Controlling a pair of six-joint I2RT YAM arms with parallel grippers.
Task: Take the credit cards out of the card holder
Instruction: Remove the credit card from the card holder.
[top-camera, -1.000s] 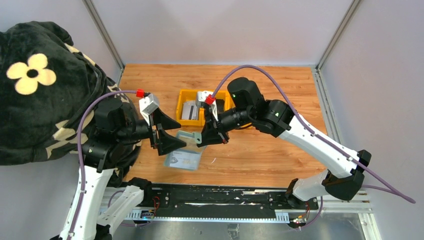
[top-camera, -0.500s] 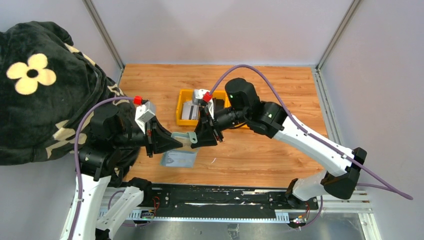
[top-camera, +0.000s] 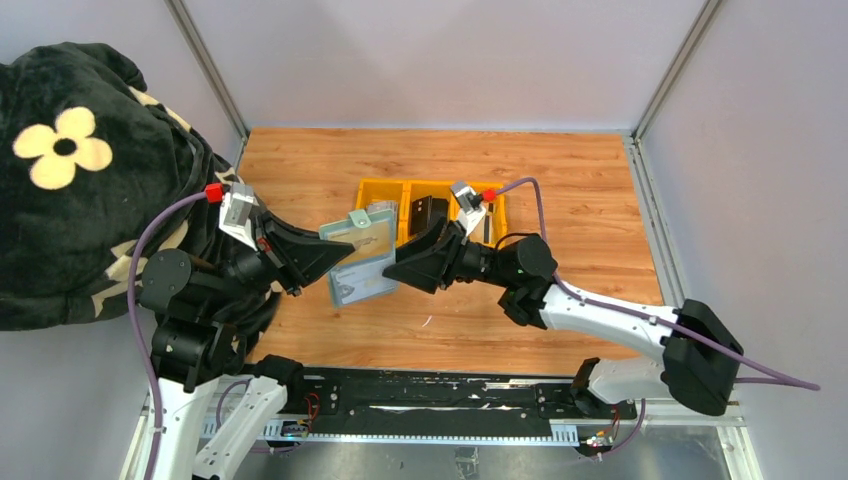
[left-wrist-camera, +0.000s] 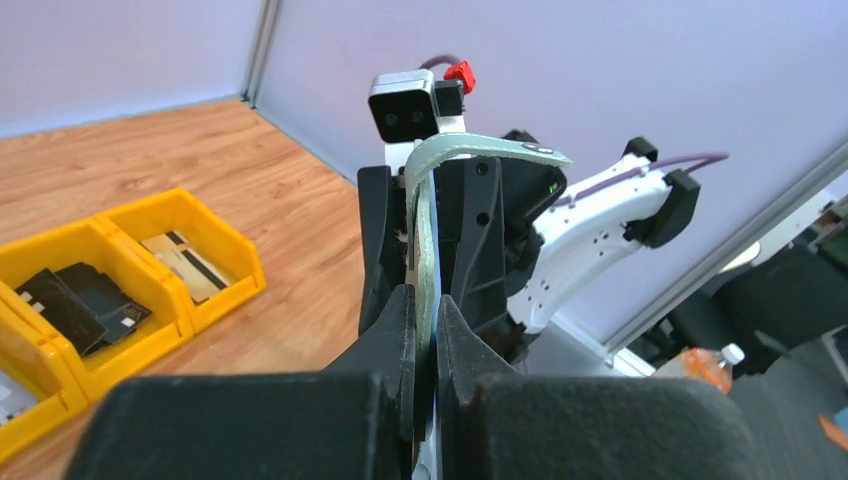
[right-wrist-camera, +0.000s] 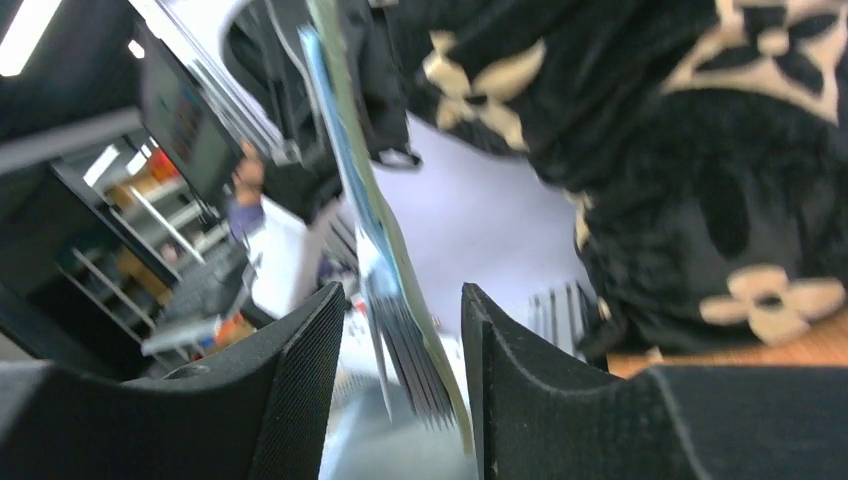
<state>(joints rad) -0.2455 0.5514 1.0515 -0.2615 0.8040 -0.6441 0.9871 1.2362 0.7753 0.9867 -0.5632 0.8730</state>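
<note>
The card holder (top-camera: 362, 257) is held upright above the tabletop (top-camera: 570, 180), left of its middle, clamped in the left gripper's (top-camera: 328, 254) jaws. The right gripper's (top-camera: 398, 268) jaws stand apart astride its edge. Only one of the credit cards (right-wrist-camera: 405, 345) should be pinched, then drawn straight out.

Table (top-camera: 560, 180): wood-grain board, warm orange-brown, smooth with a low sheen. Tray (top-camera: 430, 184): yellow moulded plastic, slightly glossy. Card holder (top-camera: 362, 258): sage-green outer skin, matt, soft and leather-like; pale inner face under shiny clear film. Black card (left-wrist-camera: 85, 300): matt plastic. Tan card (left-wrist-camera: 185, 255): smooth plastic. Left gripper (left-wrist-camera: 424, 330) and right gripper (right-wrist-camera: 400, 298): matt black plastic, faintly textured. Blanket (top-camera: 70, 150): black fleece, fuzzy, with cream flowers. Walls (top-camera: 440, 60): matt lilac panels.
</note>
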